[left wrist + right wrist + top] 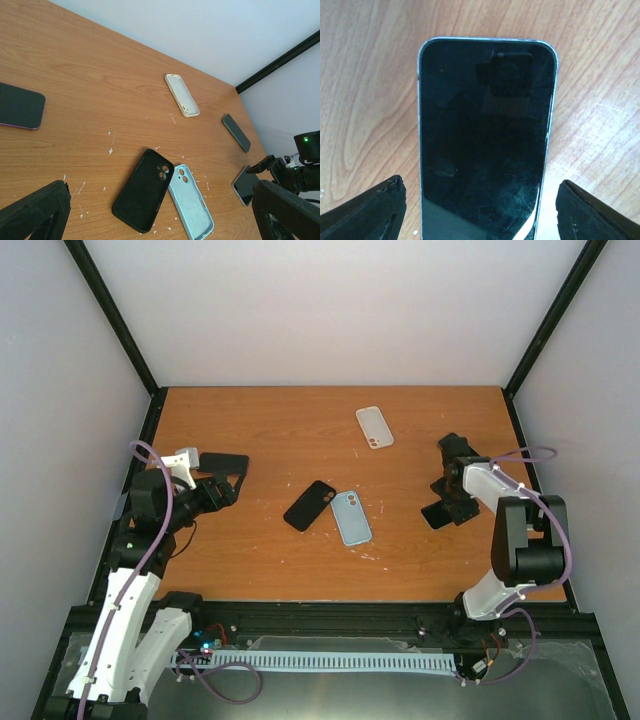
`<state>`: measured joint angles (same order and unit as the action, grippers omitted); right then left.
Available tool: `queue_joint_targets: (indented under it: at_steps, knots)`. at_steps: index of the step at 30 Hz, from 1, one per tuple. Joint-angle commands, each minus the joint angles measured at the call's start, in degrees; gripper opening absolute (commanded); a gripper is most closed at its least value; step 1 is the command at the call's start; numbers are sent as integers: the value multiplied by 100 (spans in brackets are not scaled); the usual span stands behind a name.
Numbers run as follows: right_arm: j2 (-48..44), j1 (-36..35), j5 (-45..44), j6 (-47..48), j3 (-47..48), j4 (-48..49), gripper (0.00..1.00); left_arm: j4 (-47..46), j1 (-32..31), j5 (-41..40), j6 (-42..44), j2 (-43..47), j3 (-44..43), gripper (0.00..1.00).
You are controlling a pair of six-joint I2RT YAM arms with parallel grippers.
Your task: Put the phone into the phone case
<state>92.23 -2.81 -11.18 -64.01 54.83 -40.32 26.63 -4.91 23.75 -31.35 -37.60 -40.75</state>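
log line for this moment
right pincer: open, straddling phone | left pincer: open, holding nothing | phone: flat on table, uncased

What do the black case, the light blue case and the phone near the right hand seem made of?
Black case: probably matte rubbery plastic, no glare. Light blue case: likely similar soft plastic, dull sheen. Phone: glossy glass front, reflections and scratches; metallic-looking rim.

A wood-grain table [260,430] flecked with white specks [111,151] sits between plain pale walls [340,310] left, right and far, with black posts [112,315] at the far corners.
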Motion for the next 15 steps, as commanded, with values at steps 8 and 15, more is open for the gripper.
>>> queue_joint_targets:
  at_steps: [8,15]
  knots:
    - [397,92,-70,-253,313,-232,88,-89,42,58,138,44,-86,100]
    - [653,112,-29,-314,384,-275,87,-78,42,53,129,43,-83,99]
